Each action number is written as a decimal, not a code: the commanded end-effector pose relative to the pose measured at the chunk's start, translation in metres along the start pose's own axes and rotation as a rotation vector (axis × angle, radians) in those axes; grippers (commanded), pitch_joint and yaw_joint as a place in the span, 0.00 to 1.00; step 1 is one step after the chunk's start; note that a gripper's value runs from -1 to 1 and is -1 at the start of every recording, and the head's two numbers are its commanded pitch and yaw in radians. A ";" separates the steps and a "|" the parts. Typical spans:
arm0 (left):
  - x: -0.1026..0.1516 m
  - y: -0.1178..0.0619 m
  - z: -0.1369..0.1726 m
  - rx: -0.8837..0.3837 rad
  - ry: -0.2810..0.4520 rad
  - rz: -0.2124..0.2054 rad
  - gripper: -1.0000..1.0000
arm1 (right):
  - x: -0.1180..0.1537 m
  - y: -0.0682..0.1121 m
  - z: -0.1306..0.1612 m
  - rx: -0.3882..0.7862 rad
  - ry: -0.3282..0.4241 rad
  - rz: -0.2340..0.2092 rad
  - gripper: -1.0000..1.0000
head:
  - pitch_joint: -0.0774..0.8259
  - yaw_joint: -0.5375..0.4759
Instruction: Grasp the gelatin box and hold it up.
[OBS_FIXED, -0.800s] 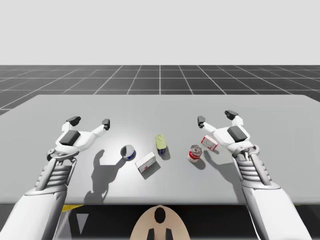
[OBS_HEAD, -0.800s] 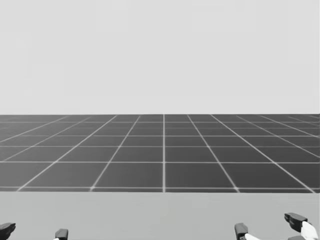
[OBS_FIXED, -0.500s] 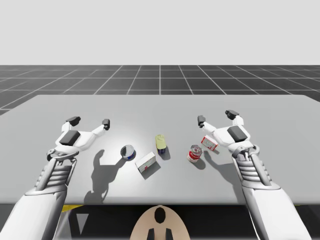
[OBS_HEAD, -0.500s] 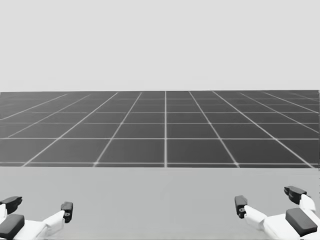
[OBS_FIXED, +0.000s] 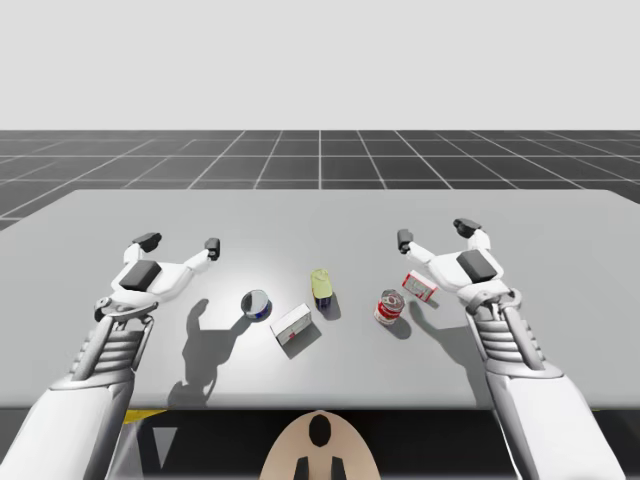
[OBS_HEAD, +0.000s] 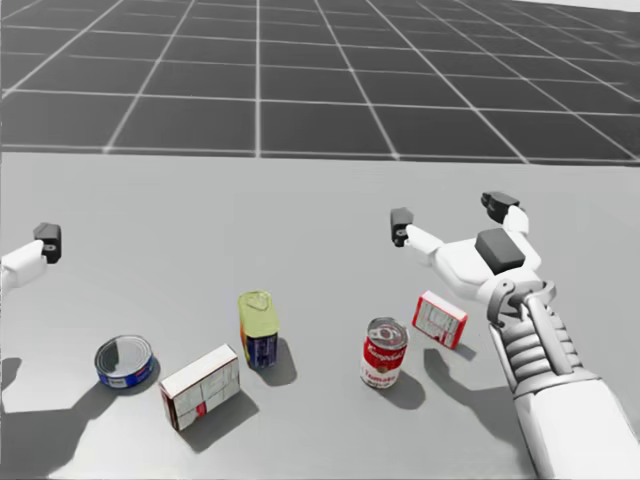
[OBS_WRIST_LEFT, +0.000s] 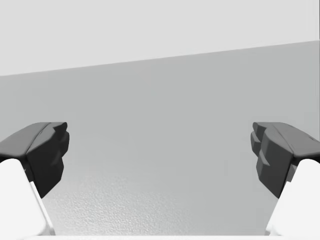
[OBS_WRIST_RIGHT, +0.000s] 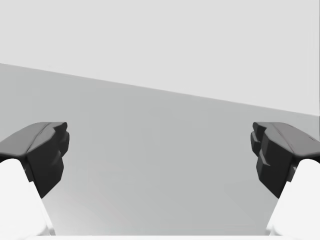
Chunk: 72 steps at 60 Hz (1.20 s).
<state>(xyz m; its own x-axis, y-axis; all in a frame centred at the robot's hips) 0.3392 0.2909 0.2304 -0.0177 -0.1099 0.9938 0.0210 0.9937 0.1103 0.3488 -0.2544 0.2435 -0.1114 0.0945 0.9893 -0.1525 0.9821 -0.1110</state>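
While my right claw (OBS_HEAD: 450, 214) gapes (empty), red box (OBS_HEAD: 440, 318) lies just left of it.

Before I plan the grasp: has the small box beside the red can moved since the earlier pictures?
No. The small box lies as before, close beside the red can.

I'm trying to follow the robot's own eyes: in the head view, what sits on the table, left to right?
Flat blue can, white box with red patches, tall yellow and blue can, red can, small red-edged box.
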 end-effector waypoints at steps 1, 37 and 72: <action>0.000 -0.001 0.000 -0.005 0.000 -0.003 0.00 | 0.000 -0.001 0.000 -0.002 -0.001 0.003 0.00 | 0.68 0.32; 0.000 -0.004 0.001 -0.007 0.006 0.005 0.00 | 0.016 0.003 0.019 0.058 -0.007 -0.002 0.00 | 0.78 0.16; -0.004 -0.006 -0.001 -0.013 0.027 0.011 0.00 | -0.016 -0.054 0.073 0.361 0.128 -0.031 0.00 | 0.79 0.16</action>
<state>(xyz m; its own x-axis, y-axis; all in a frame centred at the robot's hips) 0.3398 0.2859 0.2272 0.0042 -0.1006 0.9949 0.0313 0.9944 0.1005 0.2922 -0.3055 0.2379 -0.0267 0.1159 0.9929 -0.4232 0.8986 -0.1163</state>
